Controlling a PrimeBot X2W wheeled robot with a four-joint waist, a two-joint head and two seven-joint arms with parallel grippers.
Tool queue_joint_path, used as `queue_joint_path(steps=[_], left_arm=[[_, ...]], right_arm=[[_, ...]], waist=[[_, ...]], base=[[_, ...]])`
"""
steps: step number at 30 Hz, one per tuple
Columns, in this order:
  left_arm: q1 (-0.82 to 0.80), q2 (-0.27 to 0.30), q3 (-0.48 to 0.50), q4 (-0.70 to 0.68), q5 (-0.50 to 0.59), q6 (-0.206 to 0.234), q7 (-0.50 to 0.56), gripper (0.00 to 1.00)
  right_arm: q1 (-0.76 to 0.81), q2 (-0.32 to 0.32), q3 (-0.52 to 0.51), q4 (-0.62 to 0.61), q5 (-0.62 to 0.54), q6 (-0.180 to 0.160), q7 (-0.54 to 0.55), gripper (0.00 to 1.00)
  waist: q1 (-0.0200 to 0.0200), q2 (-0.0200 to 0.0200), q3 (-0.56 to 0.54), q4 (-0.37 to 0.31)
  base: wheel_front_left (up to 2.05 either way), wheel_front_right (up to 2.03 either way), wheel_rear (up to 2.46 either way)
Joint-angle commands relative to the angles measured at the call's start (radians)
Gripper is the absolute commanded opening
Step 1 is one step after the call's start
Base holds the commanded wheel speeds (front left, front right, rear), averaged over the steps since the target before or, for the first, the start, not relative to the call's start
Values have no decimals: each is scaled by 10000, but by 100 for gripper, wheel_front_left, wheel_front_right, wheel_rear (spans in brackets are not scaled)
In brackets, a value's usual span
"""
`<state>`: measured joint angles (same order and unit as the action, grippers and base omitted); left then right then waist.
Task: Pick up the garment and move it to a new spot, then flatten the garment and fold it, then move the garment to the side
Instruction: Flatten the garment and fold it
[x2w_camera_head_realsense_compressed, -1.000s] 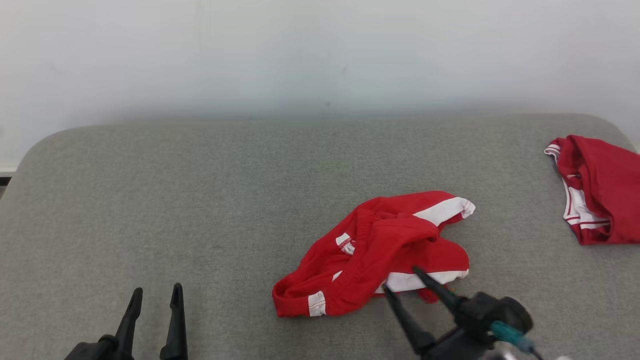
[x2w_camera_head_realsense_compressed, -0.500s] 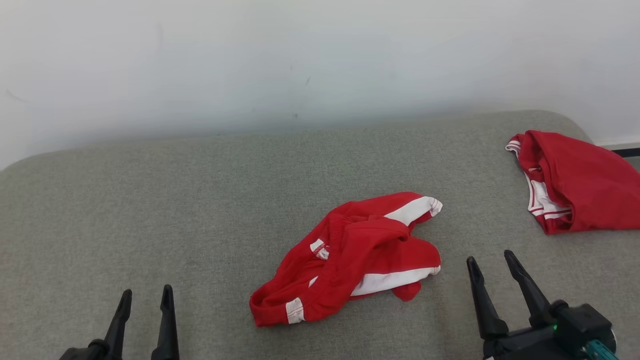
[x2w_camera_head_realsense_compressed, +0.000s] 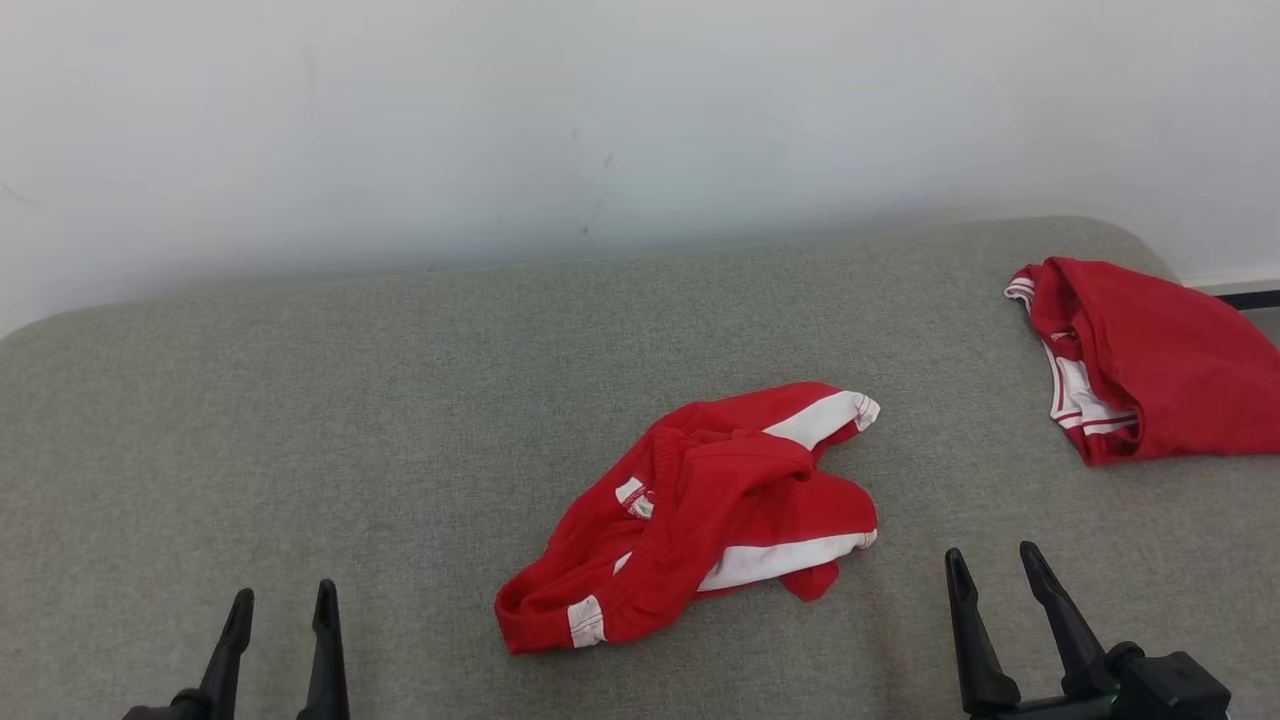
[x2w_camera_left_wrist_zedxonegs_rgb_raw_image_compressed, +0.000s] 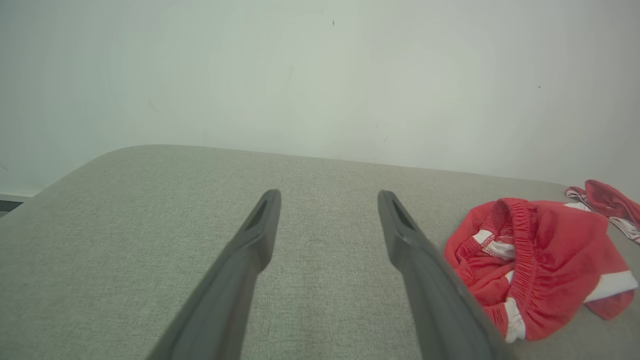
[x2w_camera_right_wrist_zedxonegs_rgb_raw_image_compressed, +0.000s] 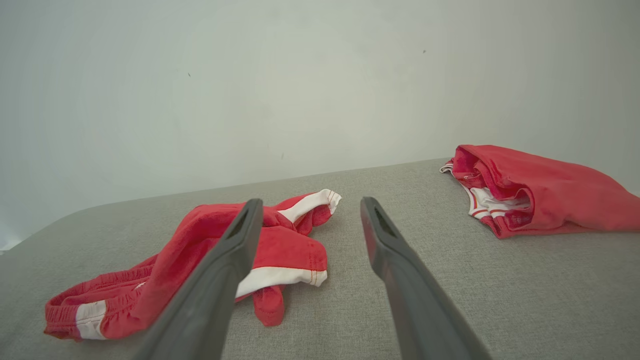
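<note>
The garment (x2w_camera_head_realsense_compressed: 700, 510) is a pair of red shorts with white stripes, lying crumpled in the middle of the grey cushion (x2w_camera_head_realsense_compressed: 400, 400). It also lies at the right of the left wrist view (x2w_camera_left_wrist_zedxonegs_rgb_raw_image_compressed: 540, 260) and behind the left finger in the right wrist view (x2w_camera_right_wrist_zedxonegs_rgb_raw_image_compressed: 290, 252). My right gripper (x2w_camera_head_realsense_compressed: 990, 553) stands open at the lower right, apart from the shorts, with nothing between its fingers (x2w_camera_right_wrist_zedxonegs_rgb_raw_image_compressed: 311, 201). Over bare cushion at the lower left, my left gripper (x2w_camera_head_realsense_compressed: 283, 592) is open too (x2w_camera_left_wrist_zedxonegs_rgb_raw_image_compressed: 328, 194).
A second red garment (x2w_camera_head_realsense_compressed: 1150, 360) with white trim lies bunched at the cushion's far right edge (x2w_camera_right_wrist_zedxonegs_rgb_raw_image_compressed: 540, 185). A pale wall (x2w_camera_head_realsense_compressed: 640, 120) rises right behind the cushion. Bare cushion stretches left of the shorts.
My right gripper has drawn back from the shorts' near right edge to the lower right, staying open. The head camera has turned, shifting the whole picture. The shorts lie where they were.
</note>
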<state>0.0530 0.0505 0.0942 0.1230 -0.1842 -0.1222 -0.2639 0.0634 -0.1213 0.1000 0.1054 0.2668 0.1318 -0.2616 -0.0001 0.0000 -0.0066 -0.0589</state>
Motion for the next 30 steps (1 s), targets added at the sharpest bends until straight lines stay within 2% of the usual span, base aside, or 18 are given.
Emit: queue_joint_path(steps=[1, 7, 17, 24, 30], left_arm=[[117, 7, -72, -20, 106, -16, 2, 100], [-404, 163, -1153, 185, 339, -85, 2, 100], [-2101, 1073, -4447, 1559, -321, -70, 12, 100], [-3047, 1548, -5744, 2774, -808, -72, 237, 100], [-3498, 1790, -6389, 3797, -1091, -72, 514, 100]], right_arm=[[-28, 39, 13, 22, -32, -29, -40, 100], [-160, -12, 99, 116, -16, -29, -42, 100], [-566, -127, 450, 325, 162, -27, -42, 100], [-724, -57, 442, 424, 221, -29, -40, 100], [-830, -34, 418, 412, 246, -29, -42, 100]], waist=[[1, 0, 5, 16], [1, 0, 38, 37], [1, 0, 398, -479], [1, 0, 779, -957], [1, 0, 995, -1263]], base=[[0, 0, 0], [0, 0, 0], [0, 0, 0], [0, 0, 0], [0, 0, 0]])
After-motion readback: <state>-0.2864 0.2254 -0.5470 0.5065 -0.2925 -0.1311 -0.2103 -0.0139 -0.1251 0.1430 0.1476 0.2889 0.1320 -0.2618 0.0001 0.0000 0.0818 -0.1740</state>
